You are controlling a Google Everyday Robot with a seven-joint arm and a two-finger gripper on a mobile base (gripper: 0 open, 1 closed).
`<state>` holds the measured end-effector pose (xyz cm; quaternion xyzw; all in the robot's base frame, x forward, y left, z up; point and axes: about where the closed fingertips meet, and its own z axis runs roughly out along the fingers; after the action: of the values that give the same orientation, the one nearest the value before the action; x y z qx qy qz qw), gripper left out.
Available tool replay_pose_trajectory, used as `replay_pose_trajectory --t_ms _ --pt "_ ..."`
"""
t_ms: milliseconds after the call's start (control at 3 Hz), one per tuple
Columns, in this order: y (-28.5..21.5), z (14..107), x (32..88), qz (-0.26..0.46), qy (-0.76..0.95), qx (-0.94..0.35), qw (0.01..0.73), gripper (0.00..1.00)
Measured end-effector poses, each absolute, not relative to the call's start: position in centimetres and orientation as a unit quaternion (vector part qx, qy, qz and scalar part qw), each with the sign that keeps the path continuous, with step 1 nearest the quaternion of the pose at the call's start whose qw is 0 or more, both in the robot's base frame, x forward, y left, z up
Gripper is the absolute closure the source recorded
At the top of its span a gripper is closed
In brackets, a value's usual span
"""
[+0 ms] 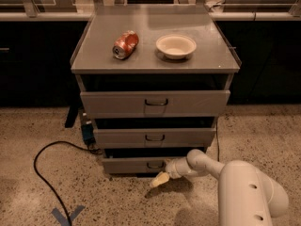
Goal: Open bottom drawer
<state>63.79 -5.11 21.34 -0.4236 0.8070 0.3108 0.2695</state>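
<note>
The bottom drawer (131, 165) is the lowest, narrowest grey front of the cabinet, with a small dark loop handle (154, 165) at its centre. It stands slightly out from the cabinet frame. My gripper (160, 179) reaches in from the lower right on a white arm (235, 182). Its pale fingertips sit just below and in front of the drawer handle, near the floor.
Above are the mid-sized drawer (154, 138) and the widest top drawer (155, 102). A tipped red can (125, 44) and a white bowl (175, 46) lie on the cabinet top (155, 27). A black cable (51, 173) loops on the speckled floor at left; blue tape (66, 215) marks the floor.
</note>
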Motion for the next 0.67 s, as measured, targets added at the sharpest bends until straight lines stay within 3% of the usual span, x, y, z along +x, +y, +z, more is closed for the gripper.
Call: replay_pose_trajectory --t_ms 667 --pt "-2.6 26.6 64.0 0.299 0.772 -0.464 0.314 0.00"
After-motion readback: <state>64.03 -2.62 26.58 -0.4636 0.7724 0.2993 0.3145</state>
